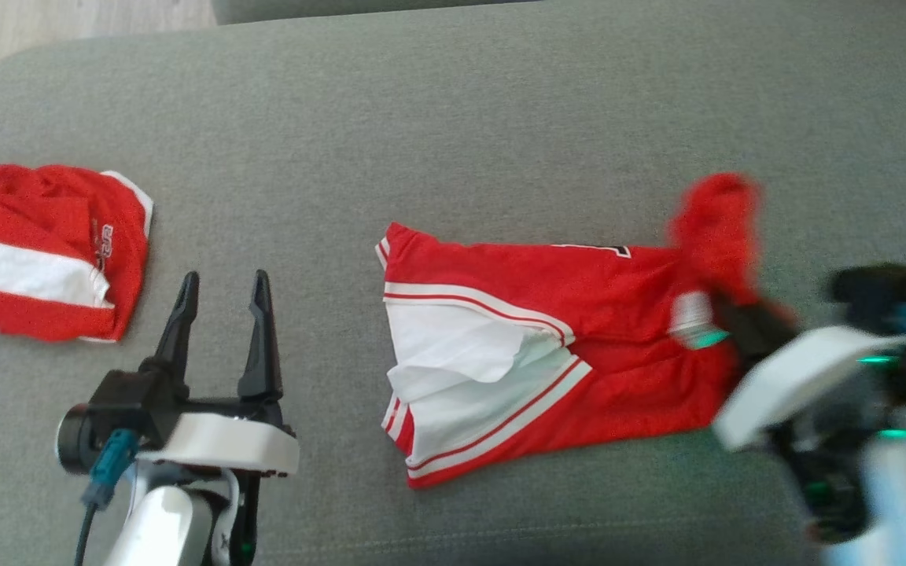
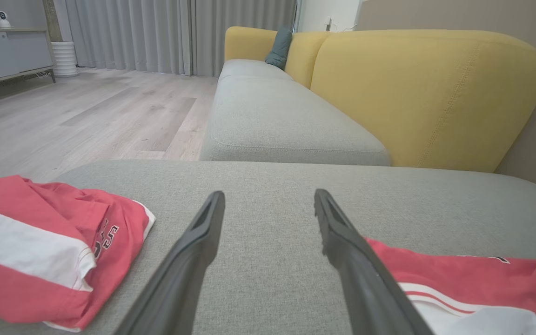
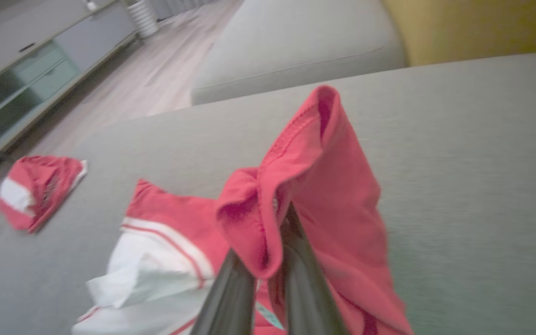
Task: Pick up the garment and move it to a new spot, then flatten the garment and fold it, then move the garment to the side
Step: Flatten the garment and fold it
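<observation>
Red garment (image 1: 547, 346) pinched on a grey cushion (image 1: 453, 118)
It lies centre-right in the head view, shorts-like, red with white panels and striped trim; the right claw (image 1: 724, 310) pinches its raised red edge beside a small white tag (image 1: 690, 313), unreadable. The left claw (image 1: 225, 287) stands spread at lower left.

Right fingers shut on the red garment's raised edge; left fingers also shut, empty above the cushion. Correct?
No: the left fingers stand open, as the left wrist view shows. The right fingers are shut on the garment at its raised edge.
</observation>
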Robot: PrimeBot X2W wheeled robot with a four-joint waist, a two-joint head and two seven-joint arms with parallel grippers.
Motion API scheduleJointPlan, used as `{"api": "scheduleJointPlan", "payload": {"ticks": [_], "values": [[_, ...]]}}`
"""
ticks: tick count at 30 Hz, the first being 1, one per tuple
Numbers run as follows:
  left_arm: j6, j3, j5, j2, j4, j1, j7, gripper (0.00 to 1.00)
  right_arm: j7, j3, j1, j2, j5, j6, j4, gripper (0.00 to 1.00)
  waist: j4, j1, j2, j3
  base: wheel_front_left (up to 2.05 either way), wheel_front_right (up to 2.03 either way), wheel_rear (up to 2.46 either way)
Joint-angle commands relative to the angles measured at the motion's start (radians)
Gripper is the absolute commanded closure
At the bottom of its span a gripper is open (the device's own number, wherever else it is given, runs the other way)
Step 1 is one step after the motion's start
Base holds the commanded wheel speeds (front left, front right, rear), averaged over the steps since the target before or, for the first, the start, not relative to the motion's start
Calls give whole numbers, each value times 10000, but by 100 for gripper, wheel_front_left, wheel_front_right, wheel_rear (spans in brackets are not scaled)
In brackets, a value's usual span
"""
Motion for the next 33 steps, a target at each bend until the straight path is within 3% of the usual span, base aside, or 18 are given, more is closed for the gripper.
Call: {"api": "scheduleJointPlan", "payload": {"ticks": [1, 8, 14, 15, 16, 22, 26, 33], "values": [[-2, 264, -48, 59, -365, -297, -16, 0, 72, 1076, -581, 228, 358, -9, -386, 100, 107, 0, -1, 15, 0, 0, 0], [-116, 143, -109, 14, -195, -471, -35, 0, -678, 3781, -1088, 614, 1409, -9, 859, 100, 542, 0, -1, 191, 0, 0, 0], [-162, 53, -126, -72, -31, -620, -61, 0, -1844, 5027, -1513, 625, 2321, -9, 2239, 100, 874, 0, -1, 340, 0, 0, 0], [-160, 55, -128, -81, -14, -630, -67, 0, -2035, 5094, -1580, 625, 2404, -9, 2405, 53, 885, 0, -1, 359, 0, 0, 0], [-155, 60, -128, -89, 0, -636, -73, 0, -2194, 5165, -1642, 625, 2452, -9, 2562, 0, 889, 0, -1, 371, 0, 0, 0], [-107, 115, -123, -96, 48, -613, -97, 0, -3137, 5407, -2009, 626, 2571, -9, 2752, 0, 780, 0, -1, 354, 0, 0, 0], [-106, 140, -109, -55, 55, -595, -112, 0, -4127, 5280, -2357, 627, 2238, -9, 2112, 0, 583, 0, -1, 251, 0, 0, 0], [-27, 192, -62, 81, 19, -523, -117, 0, -4780, 3004, -2172, 307, 436, -9, 1193, 0, 290, 0, -1, 152, 0, 0, 0]]}}
